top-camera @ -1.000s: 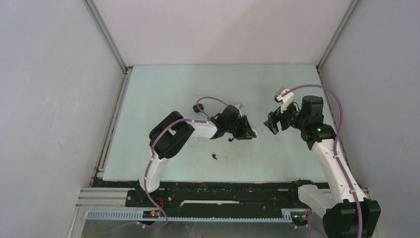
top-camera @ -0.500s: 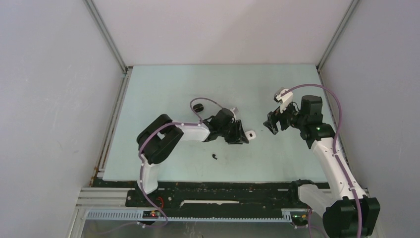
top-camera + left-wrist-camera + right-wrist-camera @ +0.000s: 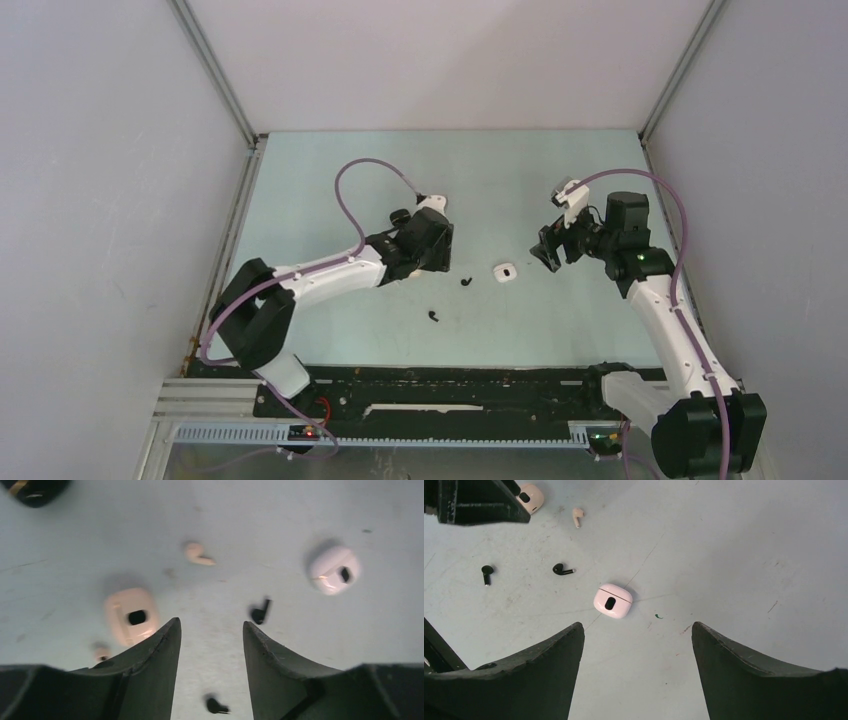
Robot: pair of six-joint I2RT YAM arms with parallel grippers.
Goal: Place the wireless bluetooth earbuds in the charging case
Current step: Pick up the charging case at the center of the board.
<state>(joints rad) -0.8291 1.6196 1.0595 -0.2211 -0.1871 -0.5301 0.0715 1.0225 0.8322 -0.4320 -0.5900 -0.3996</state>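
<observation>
Two black earbuds (image 3: 466, 281) (image 3: 433, 316) lie on the pale green table. The left wrist view shows them (image 3: 260, 612) (image 3: 216, 706), one ahead of the right finger and one below the gap. A pale earbud (image 3: 197, 553) lies further out and another (image 3: 101, 652) beside the left finger. Three charging cases show: a pinkish one (image 3: 131, 616), a white one (image 3: 334, 570) (image 3: 505, 271) (image 3: 612, 600) and a black one (image 3: 35, 487) (image 3: 400, 216). My left gripper (image 3: 210, 627) (image 3: 440, 258) is open and holds nothing. My right gripper (image 3: 638, 627) (image 3: 548, 255) hovers open, right of the white case.
White walls close in the table (image 3: 330, 180) on three sides, with metal rails along its left edge and the near edge by the arm bases. The left arm's purple cable (image 3: 350, 185) loops above the table.
My left gripper has let go of the white case, opened wider and drawn back to the left. The white case now lies free on the table. The right arm has not moved.
</observation>
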